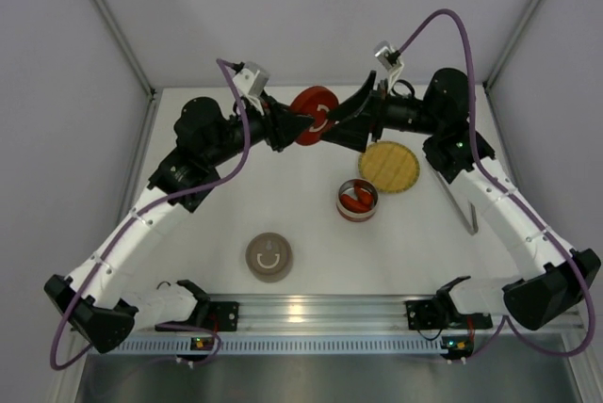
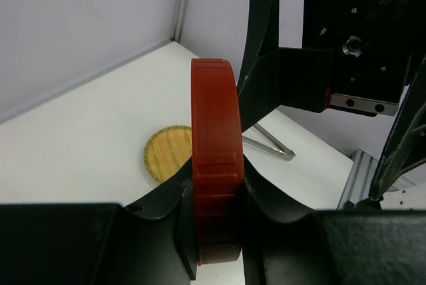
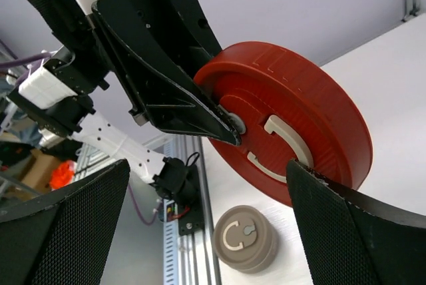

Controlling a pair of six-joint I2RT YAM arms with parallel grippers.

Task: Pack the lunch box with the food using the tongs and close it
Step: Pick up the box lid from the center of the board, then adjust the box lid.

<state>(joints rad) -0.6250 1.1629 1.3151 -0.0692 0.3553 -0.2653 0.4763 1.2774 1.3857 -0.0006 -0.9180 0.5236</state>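
Near the front edge of the counter [image 1: 405, 266] sits a round brown tin [image 1: 269, 257] with its lid on. A bit farther back, in the middle, is the open lunch box [image 1: 357, 216]. The red food pieces [image 1: 356, 199] lie inside it. The yellow plate [image 1: 389, 166] is just behind the box, on its right. The tongs [image 1: 468, 207] lie flat on the counter on the right side, well apart from both tools. At the far back, up in the air, the left tool [image 1: 298, 126] is clamped on the red lid [image 1: 314, 113] and holds it on its edge. The right tool [image 1: 332, 128] has its fingers wide apart, right by the flat face of the lid. I cannot tell if it touches the lid.
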